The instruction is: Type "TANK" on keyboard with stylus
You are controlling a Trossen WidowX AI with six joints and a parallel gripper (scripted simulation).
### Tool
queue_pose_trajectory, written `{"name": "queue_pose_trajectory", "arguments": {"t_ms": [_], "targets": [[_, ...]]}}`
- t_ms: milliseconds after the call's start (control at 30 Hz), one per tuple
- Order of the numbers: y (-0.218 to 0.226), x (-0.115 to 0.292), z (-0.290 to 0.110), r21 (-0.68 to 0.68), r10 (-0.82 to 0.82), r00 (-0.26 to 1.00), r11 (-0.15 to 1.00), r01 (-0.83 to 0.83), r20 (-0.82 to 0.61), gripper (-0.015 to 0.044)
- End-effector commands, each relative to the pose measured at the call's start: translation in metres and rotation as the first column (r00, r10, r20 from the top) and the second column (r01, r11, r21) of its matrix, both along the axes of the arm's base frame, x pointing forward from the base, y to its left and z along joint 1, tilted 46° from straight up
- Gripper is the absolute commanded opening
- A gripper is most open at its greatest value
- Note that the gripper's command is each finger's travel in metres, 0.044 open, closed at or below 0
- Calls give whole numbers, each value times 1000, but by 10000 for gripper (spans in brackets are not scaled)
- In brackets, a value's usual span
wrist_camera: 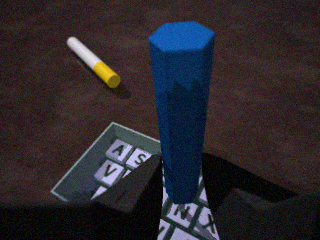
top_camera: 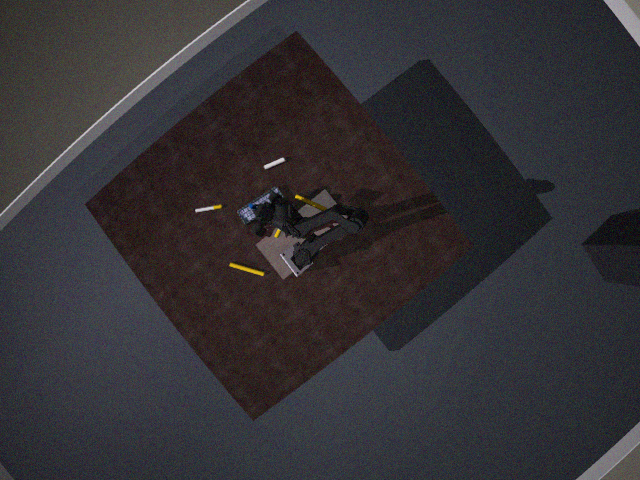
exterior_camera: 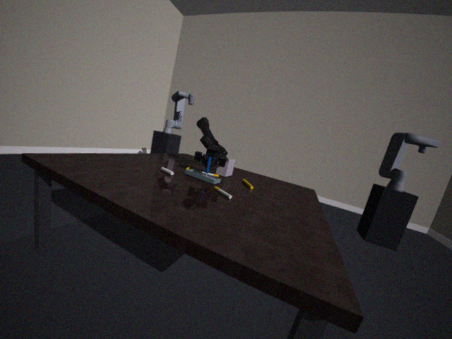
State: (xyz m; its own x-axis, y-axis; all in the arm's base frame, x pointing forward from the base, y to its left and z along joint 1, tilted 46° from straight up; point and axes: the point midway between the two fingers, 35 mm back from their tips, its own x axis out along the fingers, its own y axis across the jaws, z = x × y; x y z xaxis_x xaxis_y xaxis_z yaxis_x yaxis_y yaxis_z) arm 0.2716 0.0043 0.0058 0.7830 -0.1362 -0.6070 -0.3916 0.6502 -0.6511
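Observation:
The blue six-sided stylus (top_camera: 251, 205) (exterior_camera: 209, 164) (wrist_camera: 182, 100) stands nearly upright in my gripper (exterior_camera: 209, 159) (wrist_camera: 181, 162), which is shut on it. The keyboard (exterior_camera: 202, 176) (wrist_camera: 82, 157) is a shallow grey-green tray of white letter keys, right below the fingers; it also shows in the top view (top_camera: 245, 215), partly under the arm. In the wrist view A and S show at the tray's far left corner, V below them, and N and X by the stylus's lower end. The stylus's tip is hidden in the wrist view. In the exterior view it reaches down to the keyboard; contact cannot be told.
A white-and-yellow stick (top_camera: 208, 208) (exterior_camera: 223, 192) (wrist_camera: 92, 61) lies beyond the keyboard. A white stick (top_camera: 273, 163) (exterior_camera: 167, 170) and a yellow stick (top_camera: 246, 269) (exterior_camera: 247, 183) lie to either side. Another yellow stick (top_camera: 305, 199) lies by the arm, partly over the grey mat (top_camera: 271, 252).

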Motion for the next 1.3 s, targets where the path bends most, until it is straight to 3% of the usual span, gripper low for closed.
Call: {"name": "queue_pose_trajectory", "arguments": {"t_ms": [0, 633, 800, 867, 1267], "targets": [[0, 0, 0, 0, 5, 1000, 1000, -5, 0, 81], [26, 0, 24, 2, 10, 1000, 1000, -10, -1, 84], [26, 0, 24, 2, 10, 1000, 1000, -10, -1, 51], [25, 1, 26, 2, 9, 1000, 1000, -9, -1, 0], [3, 16, 54, 0, 5, 1000, 1000, -5, 0, 0]]}}
